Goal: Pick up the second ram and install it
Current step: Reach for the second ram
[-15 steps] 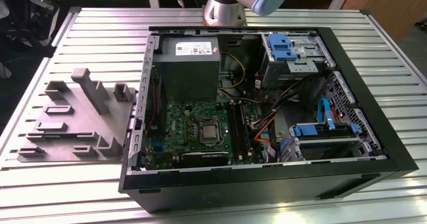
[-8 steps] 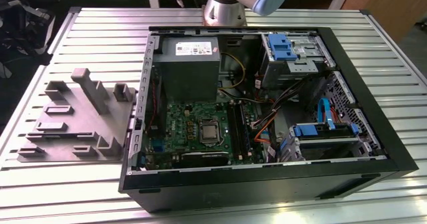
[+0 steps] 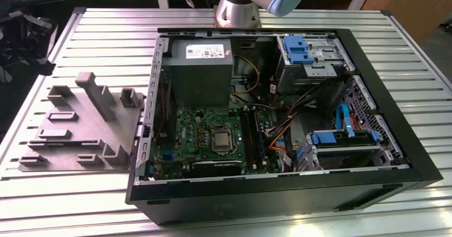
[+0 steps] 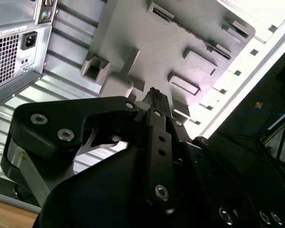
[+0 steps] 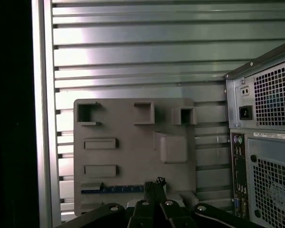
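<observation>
Above the moulded grey holder (image 5: pixel 133 156), the black hand (image 5: pixel 154 183) hangs pressed together well above the flat second ram (image 5: pixel 116 189).

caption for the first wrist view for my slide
Gripper hovering over the gray fixture plate, high above the second ram lying near its edge.

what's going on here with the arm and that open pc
A robot arm is working beside an open computer case on a slatted metal table. In the first wrist view its gripper hangs over a grey fixture tray next to the case. The second ram lies in a slot along one edge of that tray, with the gripper still well above it. The stick is not yet lifted.
</observation>
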